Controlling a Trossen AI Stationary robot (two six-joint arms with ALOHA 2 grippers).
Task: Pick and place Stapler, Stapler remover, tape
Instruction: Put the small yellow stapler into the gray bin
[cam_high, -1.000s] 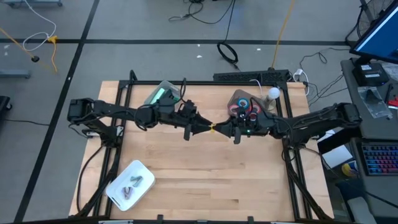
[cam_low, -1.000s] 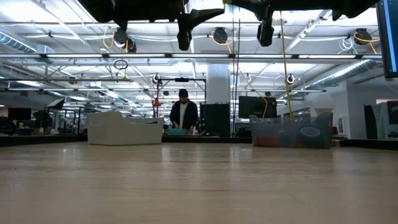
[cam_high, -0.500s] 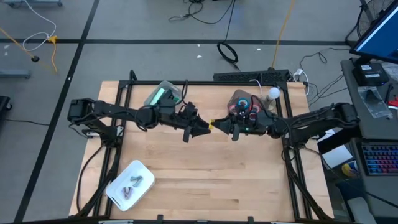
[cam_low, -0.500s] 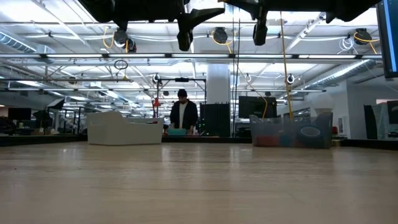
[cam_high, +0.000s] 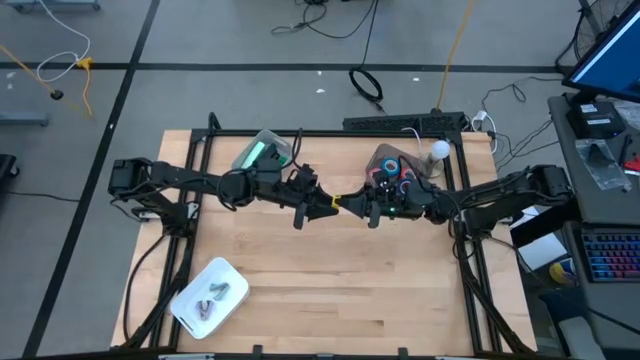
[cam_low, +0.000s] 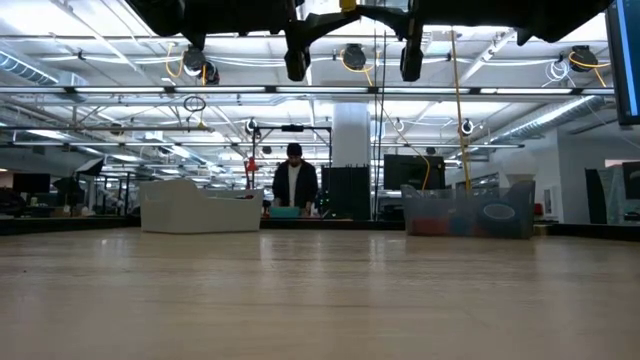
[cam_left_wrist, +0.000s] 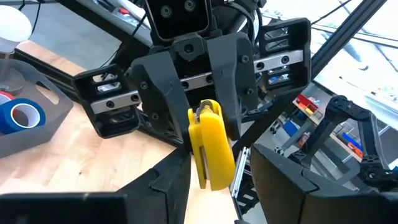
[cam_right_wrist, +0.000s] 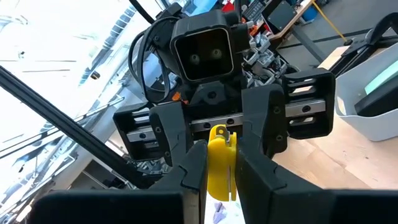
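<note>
- Moved since a second ago: your right gripper has slid toward the left gripper; they now meet tip to tip above mid-table.
- Yellow stapler: the right gripper's fingers are closed on it, the left's are open.
- Tape: in the grey bin at the far edge.
- White tray: near front-left edge; bare wood between.
- No legible writing.

A bare wooden table is seen at surface level, with two dark arms hung at the top edge. A white bin and a translucent bin are set along the far edge. A person is seen in the lit hall beyond.
</note>
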